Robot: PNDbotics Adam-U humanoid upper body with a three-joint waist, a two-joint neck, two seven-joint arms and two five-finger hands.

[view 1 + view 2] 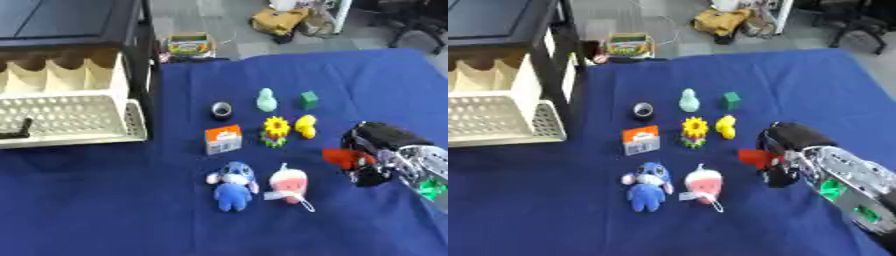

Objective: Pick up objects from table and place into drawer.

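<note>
Open drawer (70,120) at left edge of bench (105,210), perforated cream tray pulled out, top unobstructed; black frame post (144,65) stands at its right side. Bare blue strip between drawer and toy cluster. Cluster packed mid-bench: tape roll (222,110), orange box (223,139), sunflower (276,131), yellow duck (305,126), green cube (308,99), pale figure (266,100), blue plush (233,186), pink toy (289,186). Narrow gaps between them. Right hand (785,150) just right of cluster, red object (754,157) at fingers. Near bench wide, bare.
</note>
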